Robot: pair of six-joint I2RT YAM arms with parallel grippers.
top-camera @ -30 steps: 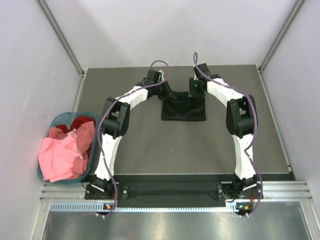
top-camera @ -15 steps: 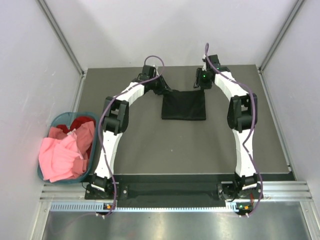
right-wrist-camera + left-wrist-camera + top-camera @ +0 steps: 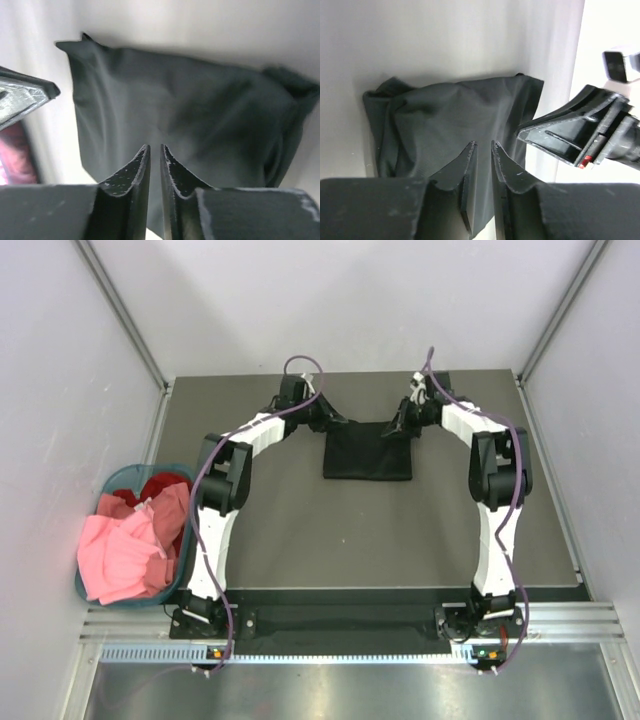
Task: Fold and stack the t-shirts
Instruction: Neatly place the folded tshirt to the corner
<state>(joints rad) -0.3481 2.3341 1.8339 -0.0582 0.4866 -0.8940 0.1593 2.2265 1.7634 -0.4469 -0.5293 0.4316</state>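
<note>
A plain black t-shirt [image 3: 367,452] lies folded into a flat rectangle at the far middle of the dark table. My left gripper [image 3: 336,423] is at its far left corner and my right gripper [image 3: 400,426] at its far right corner. In the left wrist view the left gripper [image 3: 482,143] has its jaws nearly together with nothing between them, and the shirt [image 3: 445,120] lies beyond. The right gripper [image 3: 155,146] looks the same above the shirt [image 3: 190,110]. Pink [image 3: 125,555] and red [image 3: 160,488] shirts sit bunched in the basket.
The round teal basket [image 3: 118,480] stands on the table's near left corner, against the left wall. White walls close in the table at the back and on both sides. The right gripper's finger [image 3: 560,135] shows in the left wrist view.
Both grippers stayed at the shirt's far corners, and the shirt's far edge now lies flat.
</note>
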